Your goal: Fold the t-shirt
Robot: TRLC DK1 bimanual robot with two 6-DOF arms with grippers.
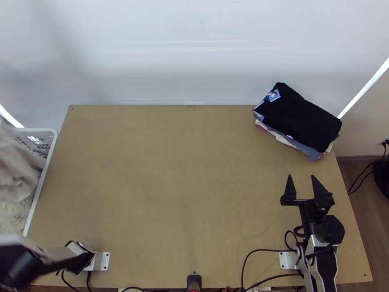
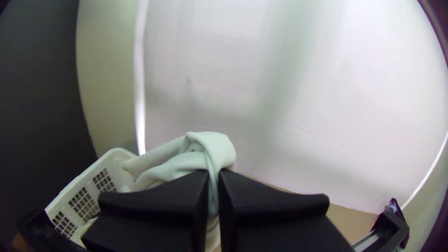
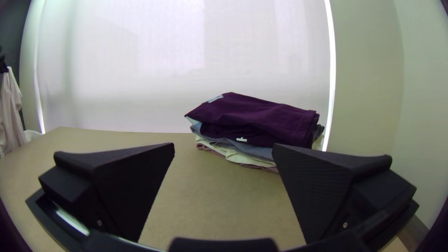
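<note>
Light wooden tabletop (image 1: pixel 180 185) spread between the claws, with a pale backdrop (image 1: pixel 170 48) beyond. Close by the left claw, on its outer side, a white slatted basket (image 2: pixel 112 156). Out past the tips of the right claw, toward the table's far corner, a stack of folded clothes (image 1: pixel 296 117), dark piece uppermost.

Left claw (image 2: pixel 213 173) closed tight, with a pinch of pale t-shirt (image 2: pixel 212 144) caught at the tips. Bunched and ropy there, folded over on itself, with a swag running off toward the basket and more hanging below the pinch. Cannot tell the lower end's place, inside the basket or clear of it; nor which part of the garment to call pinched.

Right claw (image 1: pixel 301 175) spread wide, with nothing between the fingers, well above the table on the near side of the stack.

Looks like the fetching step: getting the shirt out of the basket, with all the folding left to do. Next, probably, lift clear of the rim, carry inward to the table between the claws and lay down. Then bring in the right claw for a second hold, and shake or tug flat before any fold. Watch for snagging on the rim or dragging other laundry along.
</note>
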